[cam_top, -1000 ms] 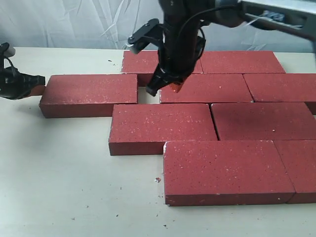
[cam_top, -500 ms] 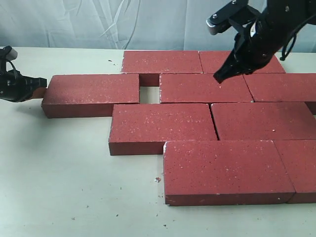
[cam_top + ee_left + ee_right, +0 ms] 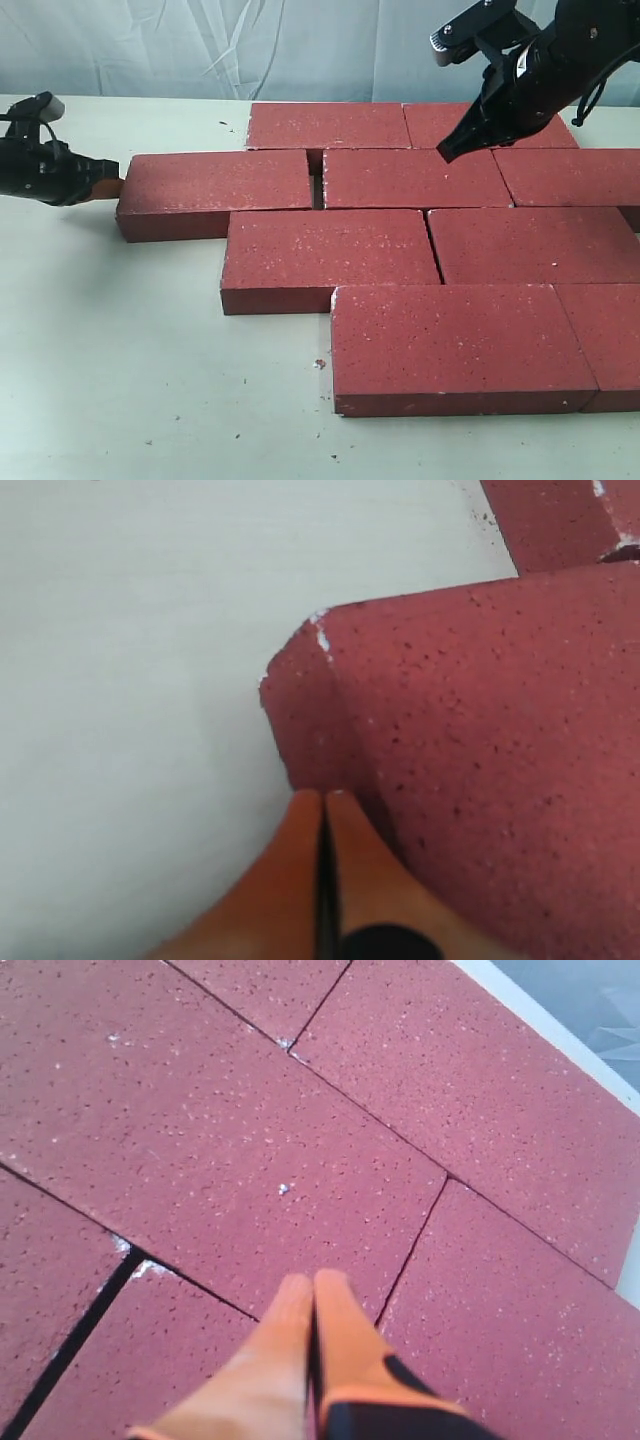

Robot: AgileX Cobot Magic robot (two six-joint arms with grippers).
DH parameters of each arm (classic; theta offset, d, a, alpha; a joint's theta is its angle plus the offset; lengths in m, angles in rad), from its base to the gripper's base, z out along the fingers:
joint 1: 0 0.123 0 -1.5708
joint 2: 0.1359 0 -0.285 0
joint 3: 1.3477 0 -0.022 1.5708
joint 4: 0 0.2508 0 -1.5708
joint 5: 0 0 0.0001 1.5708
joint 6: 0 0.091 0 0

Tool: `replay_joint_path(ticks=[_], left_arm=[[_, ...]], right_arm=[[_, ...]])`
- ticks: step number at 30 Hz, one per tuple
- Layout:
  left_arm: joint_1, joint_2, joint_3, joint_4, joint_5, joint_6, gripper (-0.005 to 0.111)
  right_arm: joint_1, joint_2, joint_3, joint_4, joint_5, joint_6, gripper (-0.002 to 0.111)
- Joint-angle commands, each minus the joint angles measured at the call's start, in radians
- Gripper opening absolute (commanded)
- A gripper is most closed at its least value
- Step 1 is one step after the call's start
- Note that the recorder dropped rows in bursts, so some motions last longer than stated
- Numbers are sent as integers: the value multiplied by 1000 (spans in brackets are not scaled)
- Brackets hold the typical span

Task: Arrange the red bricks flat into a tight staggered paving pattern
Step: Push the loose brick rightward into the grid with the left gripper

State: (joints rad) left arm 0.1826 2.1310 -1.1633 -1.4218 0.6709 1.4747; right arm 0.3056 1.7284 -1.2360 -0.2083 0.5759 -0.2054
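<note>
Several dark red bricks lie flat in staggered rows on the pale table (image 3: 130, 360). The leftmost brick of the second row (image 3: 215, 190) sits a narrow slit away from its neighbour (image 3: 415, 178). My left gripper (image 3: 115, 186) is shut, and its orange tips press the left end face of that brick (image 3: 450, 740); the tips (image 3: 323, 798) meet the face near its middle. My right gripper (image 3: 444, 153) is shut and empty, hovering over the back bricks, its tips (image 3: 313, 1285) above a joint between bricks (image 3: 415, 1245).
The front row holds a large brick (image 3: 455, 345) that juts toward the near edge. A crumpled pale backdrop (image 3: 200, 45) rises behind the table. Bare tabletop spreads to the left and front, dotted with small crumbs (image 3: 319, 364).
My left gripper has pushed the leftmost second-row brick rightward, shrinking the square gap to a thin slit. The right arm has swung from that gap to the back right and risen.
</note>
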Motion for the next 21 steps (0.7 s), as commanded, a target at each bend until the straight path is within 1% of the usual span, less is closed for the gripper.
replay_joint_path(ticks=[1, 7, 12, 18, 21], left_arm=[[-47, 1, -2, -45, -71, 28, 0], [-87, 3, -9, -45, -106, 28, 0], [-110, 26, -24, -45, -97, 28, 0], [-105, 19, -34, -18, -109, 29, 0], [-105, 10, -34, -12, -171, 27, 0]], right_arm=[[-6, -6, 3, 0, -13, 4, -1], [-6, -6, 3, 0, -23, 4, -1], [-6, -6, 3, 11, -34, 4, -1], [-6, -6, 3, 11, -34, 4, -1], [-6, -6, 3, 11, -34, 4, -1]])
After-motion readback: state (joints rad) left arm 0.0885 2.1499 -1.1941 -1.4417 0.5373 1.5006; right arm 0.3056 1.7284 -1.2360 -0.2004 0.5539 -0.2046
